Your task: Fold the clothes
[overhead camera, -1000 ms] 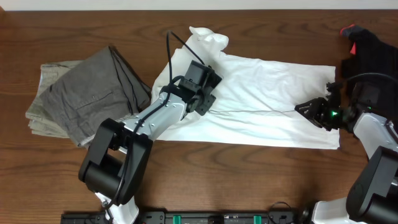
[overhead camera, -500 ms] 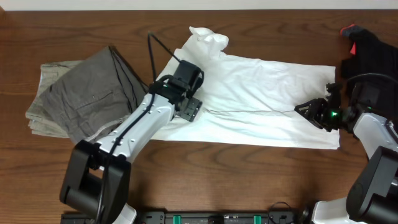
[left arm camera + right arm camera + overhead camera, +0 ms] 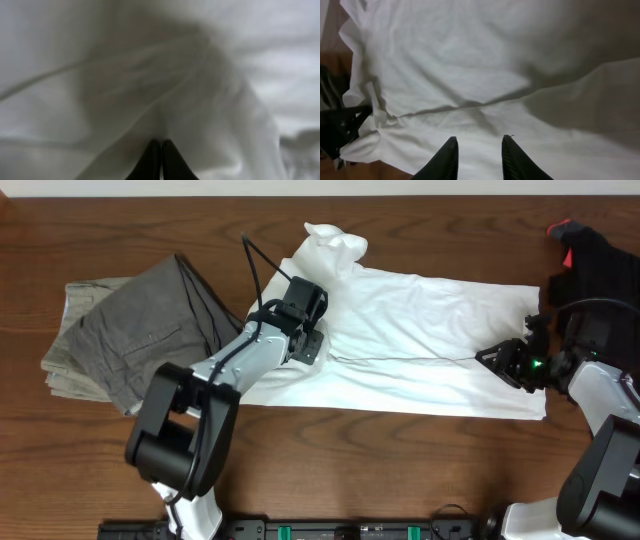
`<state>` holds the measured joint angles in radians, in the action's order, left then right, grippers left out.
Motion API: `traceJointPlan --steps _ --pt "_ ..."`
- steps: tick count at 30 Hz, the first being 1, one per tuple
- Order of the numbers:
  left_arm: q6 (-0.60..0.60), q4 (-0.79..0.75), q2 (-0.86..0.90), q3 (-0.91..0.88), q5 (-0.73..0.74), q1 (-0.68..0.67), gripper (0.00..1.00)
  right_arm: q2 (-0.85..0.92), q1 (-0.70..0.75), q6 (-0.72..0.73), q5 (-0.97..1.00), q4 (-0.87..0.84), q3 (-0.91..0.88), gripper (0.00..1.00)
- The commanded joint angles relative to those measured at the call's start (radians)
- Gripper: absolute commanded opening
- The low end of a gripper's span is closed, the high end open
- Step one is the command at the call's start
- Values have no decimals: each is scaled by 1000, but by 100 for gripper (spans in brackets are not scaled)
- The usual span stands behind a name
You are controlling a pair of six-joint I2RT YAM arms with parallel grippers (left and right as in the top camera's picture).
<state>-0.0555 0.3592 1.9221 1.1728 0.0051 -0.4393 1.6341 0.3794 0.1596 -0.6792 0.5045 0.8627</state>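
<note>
Across dark wooden surface (image 3: 400, 450), large white fabric T-shirt (image 3: 420, 360) lies spread flat. Grasping step: left fingers (image 3: 150, 162) pressed together at its left-end ridge, right fingers (image 3: 445, 160) spread above opposite end. Next move likely needs left fingers to open, then pinch shirt again.

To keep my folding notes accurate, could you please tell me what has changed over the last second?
The left tool slid leftward across the white T-shirt toward its left edge, then closed, apparently pinching a fold of it. The right tool stayed open over the shirt's right end; the grey trousers and black garment did not move.
</note>
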Motion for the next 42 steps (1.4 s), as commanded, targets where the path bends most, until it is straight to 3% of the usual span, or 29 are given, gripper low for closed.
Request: traceJointPlan --steps 1,9,13,14,16,18,20,22,24,26,30,34,37,40,42 --pt "5 -50 8 -6 41 0 7 -13 -1 -19 2 2 5 27" --pt "5 -161 6 8 84 -28 6 -13 -1 -19 2 11 5 27" --pt "5 -83 0 26 89 -45 7 -13 -1 -19 3 16 5 28" --pt "9 -61 -4 28 89 -45 9 -13 -1 -19 3 17 5 29" --pt "9 -50 -10 28 89 -45 30 -13 -1 -19 18 19 5 32" --pt "9 -52 -11 28 89 -44 39 -13 -1 -19 36 19 5 38" --pt "9 -54 -10 28 89 -44 39 -13 -1 -19 40 20 5 38" --pt "35 -45 -15 29 89 -43 23 -13 -2 -19 39 19 5 37" --pt "71 -62 -28 29 88 -42 22 -13 -6 -23 48 19 5 38" --pt "107 -98 -33 32 89 -42 31 -13 -9 -27 49 16 5 38" --pt "175 -123 -29 32 102 -42 31 -13 -9 -27 48 15 5 38" --pt "174 -130 -27 32 222 -42 21 -13 -8 -27 50 15 5 37" --pt "210 -76 -43 37 166 -35 13 -13 -8 -27 51 16 5 37" --pt "249 -47 -69 38 100 -10 17 -13 -9 -27 51 23 5 36" --pt "253 -57 -69 38 100 -1 27 -13 -9 -27 51 23 5 36"
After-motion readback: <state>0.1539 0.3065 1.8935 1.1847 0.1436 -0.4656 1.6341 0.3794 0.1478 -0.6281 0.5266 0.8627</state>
